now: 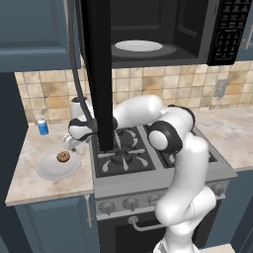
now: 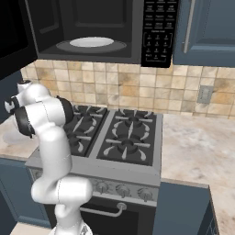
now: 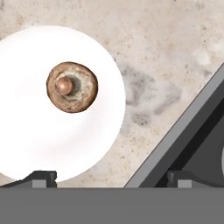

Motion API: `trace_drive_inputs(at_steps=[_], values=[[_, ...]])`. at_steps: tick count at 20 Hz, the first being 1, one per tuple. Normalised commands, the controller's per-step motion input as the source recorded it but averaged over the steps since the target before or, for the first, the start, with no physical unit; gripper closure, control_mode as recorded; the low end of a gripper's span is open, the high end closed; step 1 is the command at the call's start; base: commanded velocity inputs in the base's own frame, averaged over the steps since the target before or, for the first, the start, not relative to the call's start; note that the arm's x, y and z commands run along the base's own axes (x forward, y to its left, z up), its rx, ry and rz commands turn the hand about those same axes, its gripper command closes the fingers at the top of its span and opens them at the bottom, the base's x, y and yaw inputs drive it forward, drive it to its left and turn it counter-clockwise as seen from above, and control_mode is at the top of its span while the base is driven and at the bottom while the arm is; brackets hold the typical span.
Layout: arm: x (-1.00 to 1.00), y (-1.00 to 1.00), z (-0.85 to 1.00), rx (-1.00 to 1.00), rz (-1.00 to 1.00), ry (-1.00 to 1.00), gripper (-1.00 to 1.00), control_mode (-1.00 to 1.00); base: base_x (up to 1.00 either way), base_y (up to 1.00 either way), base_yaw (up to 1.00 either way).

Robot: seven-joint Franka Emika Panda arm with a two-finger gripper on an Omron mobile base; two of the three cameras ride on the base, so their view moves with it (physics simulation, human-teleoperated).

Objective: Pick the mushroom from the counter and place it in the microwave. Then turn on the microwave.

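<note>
The two-finger gripper (image 3: 109, 177) hung fingers spread over the white plate (image 3: 52, 144)—probably lining up on the small brown mushroom (image 3: 72, 87), upper left of the hand view.

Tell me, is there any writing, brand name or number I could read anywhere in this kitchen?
Microwave keypad: rows of pale marks on the buttons, too small and blurred to read.
Blue bottle: no label that can be read.
Stove knobs: no legible markings.
So nothing can be quoted.

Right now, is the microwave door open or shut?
Open. The microwave door swings out over the stove, and the white plate on the turntable inside shows with nothing in front of it.
</note>
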Motion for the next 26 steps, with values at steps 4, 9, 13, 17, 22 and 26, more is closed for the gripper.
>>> trace_drive_inputs(at_steps=[4, 9, 13, 17, 22, 26], values=[[0.00, 0.14, -0.05, 0.00, 0.00, 0.00, -1.00, -1.00, 0.00, 0.00, 0.00], [0.00, 0.14, -0.06, 0.00, 0.00, 0.00, -1.00, -1.00, 0.00, 0.00, 0.00], [0.00, 0.13, -0.03, 0.00, 0.00, 0.00, -1.00, -1.00, 0.00, 0.00, 0.00], [0.00, 0.12, -0.01, 0.00, 0.00, 0.00, -1.00, -1.00, 0.00, 0.00, 0.00], [0.00, 0.13, -0.02, 0.00, 0.00, 0.00, -1.00, -1.00, 0.00, 0.00, 0.00], [0.00, 0.13, -0.04, 0.00, 0.00, 0.00, -1.00, -1.00, 0.00, 0.00, 0.00]])
